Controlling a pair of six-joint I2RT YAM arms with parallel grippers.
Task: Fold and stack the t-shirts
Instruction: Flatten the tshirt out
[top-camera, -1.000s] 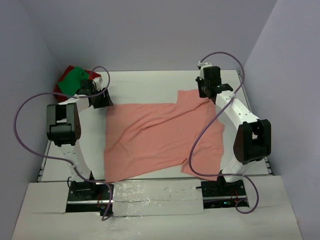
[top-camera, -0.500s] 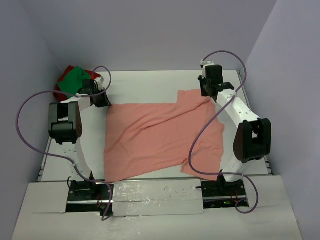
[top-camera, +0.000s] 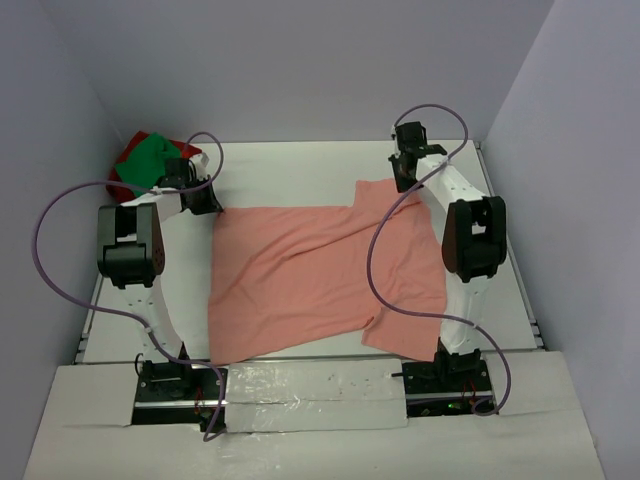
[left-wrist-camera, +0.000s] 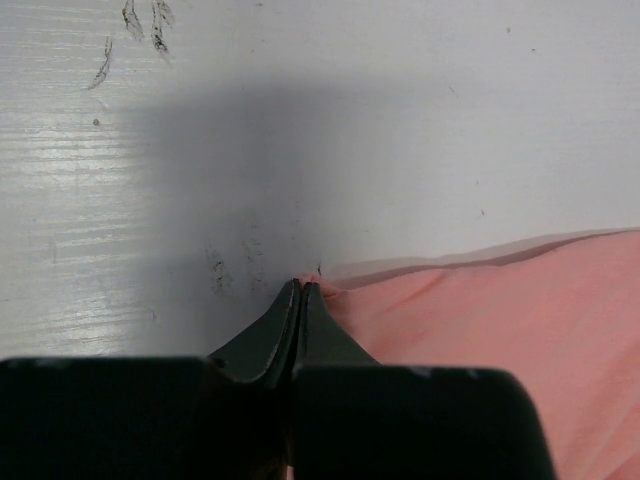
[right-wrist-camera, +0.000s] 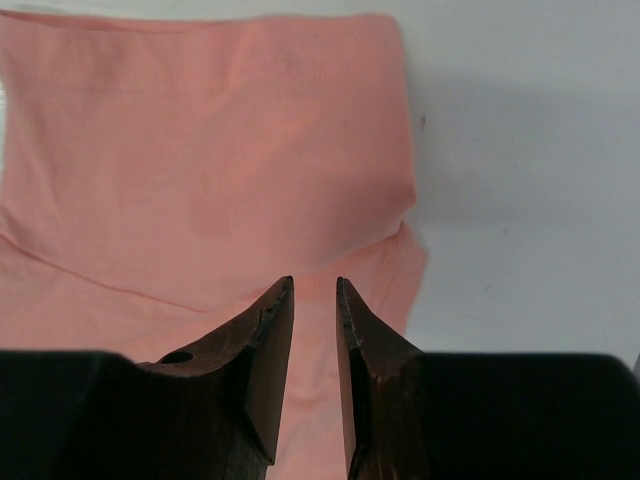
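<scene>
The salmon-pink t-shirt (top-camera: 320, 280) lies spread out across the middle of the white table (top-camera: 290, 170), with a sleeve folded over at its far right corner. My left gripper (top-camera: 212, 205) is down at the shirt's far left corner. In the left wrist view it (left-wrist-camera: 302, 285) is shut, with the edge of the pink t-shirt (left-wrist-camera: 500, 320) at its tips. My right gripper (top-camera: 400, 180) hovers over the far right sleeve. In the right wrist view it (right-wrist-camera: 315, 282) is open by a narrow gap, with the pink t-shirt (right-wrist-camera: 200, 150) below it and nothing between the fingers. A green t-shirt (top-camera: 148, 160) and a dark red t-shirt (top-camera: 122, 186) are bunched at the far left corner.
Lilac walls close in the table at the back and on both sides. Purple cables loop from both arms, and the right one (top-camera: 375, 270) hangs over the shirt. The bunched tees sit just behind my left arm (top-camera: 125, 245).
My left gripper has closed at the shirt's far left corner. The right arm has swung down and back, bringing its gripper a little further back and left over the sleeve.
</scene>
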